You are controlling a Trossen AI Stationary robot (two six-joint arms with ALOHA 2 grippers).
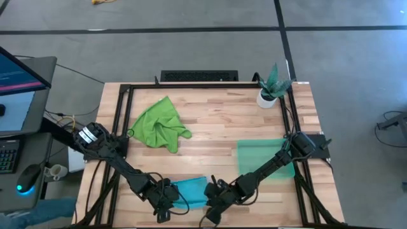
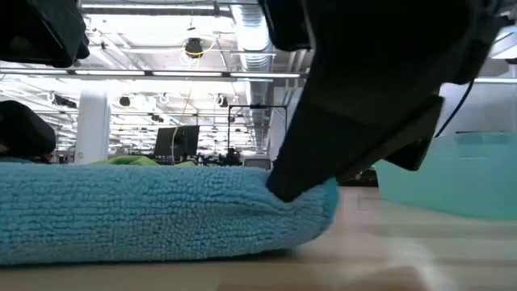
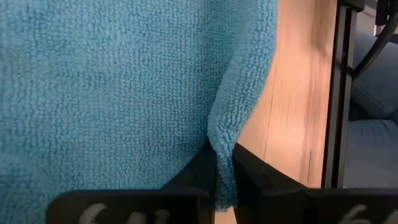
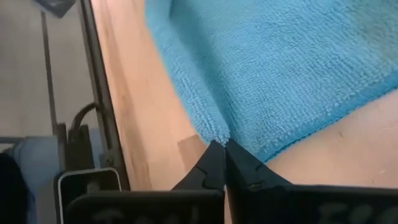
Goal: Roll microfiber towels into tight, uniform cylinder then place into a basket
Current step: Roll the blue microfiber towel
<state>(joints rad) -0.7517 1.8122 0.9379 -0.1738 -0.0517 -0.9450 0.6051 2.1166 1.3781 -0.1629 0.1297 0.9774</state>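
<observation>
Both my grippers are down at the near edge of the wooden table [image 1: 210, 121], working the blue towel [image 1: 191, 191]. My left gripper [image 3: 222, 180] is clenched on that towel's edge: a pinched fold of the blue pile runs down between its two dark fingers [image 3: 255, 171]. My right gripper [image 4: 224, 155] is clamped tight as well, its fingertips meeting right at a corner of the same blue towel (how much cloth sits between them I cannot tell). From table height, the towel lies as a thick, rounded fold on the wood, with a dark part of one arm pressing on its end.

The green towel [image 1: 159, 124] lies crumpled and apart, farther back on my left side of the table. The basket [image 1: 264, 159] sits on my right side, partly under my right arm, with a small potted plant [image 1: 272, 86] beyond it at the far corner.
</observation>
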